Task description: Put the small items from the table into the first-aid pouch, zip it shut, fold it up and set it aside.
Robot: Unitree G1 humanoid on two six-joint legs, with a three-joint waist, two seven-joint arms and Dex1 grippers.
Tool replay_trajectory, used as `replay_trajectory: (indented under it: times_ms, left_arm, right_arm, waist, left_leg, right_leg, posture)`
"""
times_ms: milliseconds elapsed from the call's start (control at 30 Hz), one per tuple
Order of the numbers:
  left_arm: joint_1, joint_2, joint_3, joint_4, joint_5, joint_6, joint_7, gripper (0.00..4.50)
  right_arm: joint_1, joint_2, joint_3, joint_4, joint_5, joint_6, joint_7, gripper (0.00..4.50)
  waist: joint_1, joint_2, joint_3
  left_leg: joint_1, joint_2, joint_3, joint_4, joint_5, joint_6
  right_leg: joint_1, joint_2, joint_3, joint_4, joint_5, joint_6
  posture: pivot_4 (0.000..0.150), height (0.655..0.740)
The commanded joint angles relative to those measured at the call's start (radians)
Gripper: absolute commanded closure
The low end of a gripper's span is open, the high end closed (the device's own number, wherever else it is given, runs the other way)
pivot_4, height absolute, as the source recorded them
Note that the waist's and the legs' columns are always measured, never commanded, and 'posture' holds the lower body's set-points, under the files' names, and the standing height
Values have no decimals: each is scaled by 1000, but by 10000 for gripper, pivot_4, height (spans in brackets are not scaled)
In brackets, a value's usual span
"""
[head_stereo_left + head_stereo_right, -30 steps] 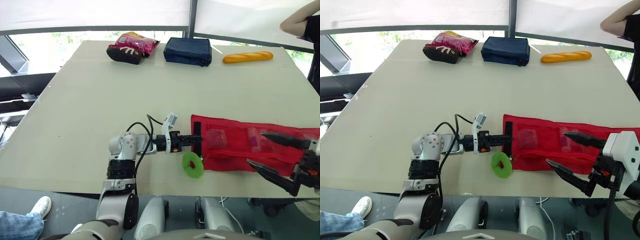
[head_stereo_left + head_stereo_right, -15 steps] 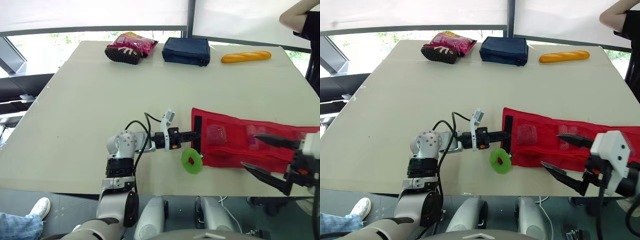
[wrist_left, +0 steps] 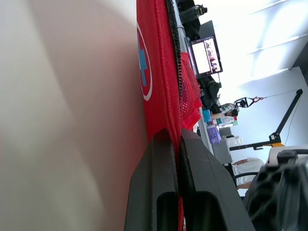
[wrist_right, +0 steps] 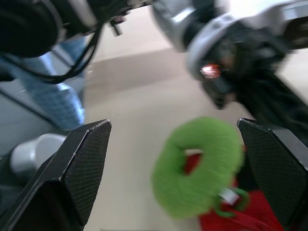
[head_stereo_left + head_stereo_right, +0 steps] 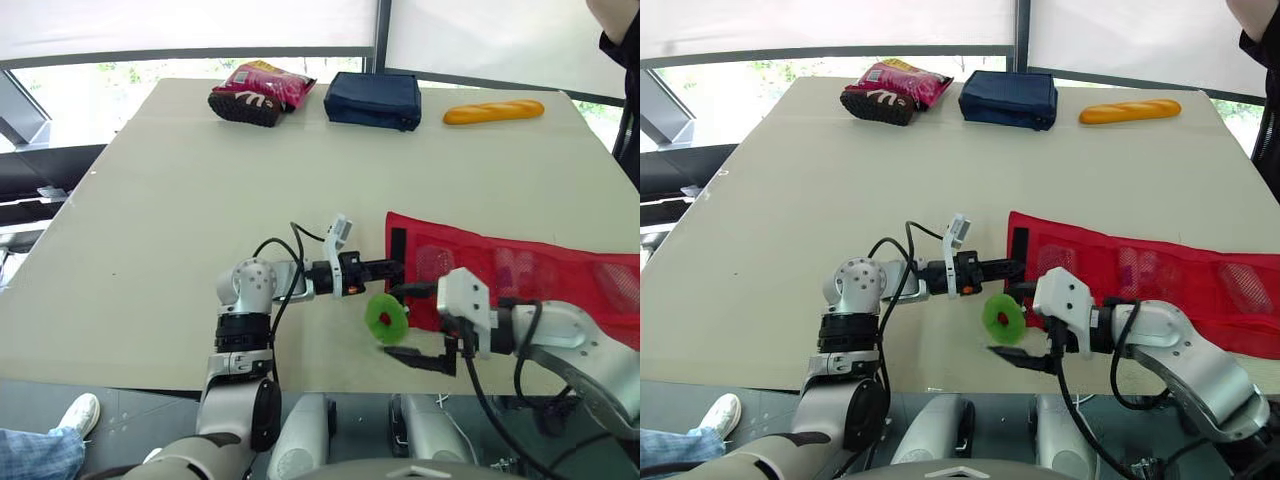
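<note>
The red mesh first-aid pouch (image 5: 540, 275) lies unfolded along the table's near right side. It has a blue cross emblem (image 3: 144, 67) on it. My left gripper (image 5: 396, 268) is shut on the pouch's left edge, the red fabric pinched between its fingers (image 3: 168, 159). A fluffy green ring (image 5: 385, 317) with a red centre lies on the table at the pouch's near left corner. My right gripper (image 5: 392, 322) is open and straddles that ring (image 4: 199, 166), one finger (image 4: 82, 183) on either side, not touching it.
At the far edge sit a pink snack bag (image 5: 263, 92), a navy pouch (image 5: 375, 100) and a bread roll (image 5: 494, 112). A person's arm (image 5: 622, 50) shows at the top right. The table's front edge runs just below the ring.
My right arm has swung left from the pouch's right end to the green ring, still open. The left gripper has closed on the pouch's edge.
</note>
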Motion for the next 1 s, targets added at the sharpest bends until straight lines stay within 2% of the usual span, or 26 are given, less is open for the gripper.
replay_trajectory:
  times_ms: [33, 233, 600, 700, 867, 967, 1000]
  left_arm:
    - [-16, -13, 3, -14, -24, -19, 0, 44821]
    - [-5, -23, 10, -21, -27, -13, 18, 44821]
    - [-1, -15, 10, -16, -26, -12, 28, 44821]
    - [0, -10, 9, -14, -26, -13, 27, 45000]
    - [-1, -6, 8, -5, -20, -23, 26, 45000]
    - [-1, -6, 11, -3, -20, -29, 26, 45000]
    - [-2, -3, 10, -1, -19, -32, 25, 45000]
  right_arm:
    - [-61, 23, 77, 83, -123, -65, 24, 0]
    - [-88, 56, 134, 147, -192, -79, 67, 0]
    - [-85, 37, 203, 229, -368, -169, 112, 0]
    - [-83, 38, 199, 237, -391, -185, 117, 7349]
    - [-85, 39, 174, 251, -406, -198, 124, 28385]
    - [-81, 45, 153, 249, -388, -186, 127, 42499]
    - [-84, 41, 151, 255, -395, -194, 129, 44591]
  waist:
    - [-1, 0, 0]
    - [-1, 0, 0]
    - [-1, 0, 0]
    - [-1, 0, 0]
    - [-1, 0, 0]
    - [-1, 0, 0]
    - [-1, 0, 0]
  left_leg:
    - [0, 0, 0, 0, 0, 0]
    - [1, 0, -1, 0, 0, 0]
    - [1, 0, -1, 0, 0, 0]
    - [1, 0, -1, 0, 0, 0]
    - [1, 0, -1, 0, 0, 0]
    - [1, 0, -1, 0, 0, 0]
    - [1, 0, -1, 0, 0, 0]
  right_leg:
    - [0, 0, 0, 0, 0, 0]
    - [0, 0, -1, 1, 0, 0]
    - [0, 0, -1, 1, 0, 0]
    - [0, 0, -1, 1, 0, 0]
    - [0, 0, -1, 1, 0, 0]
    - [0, 0, -1, 1, 0, 0]
    - [0, 0, -1, 1, 0, 0]
  posture:
    - [1500, 7134]
    - [1500, 7134]
    - [1500, 7134]
    - [1500, 7134]
    - [1500, 7134]
    - [1500, 7134]
    - [1500, 7134]
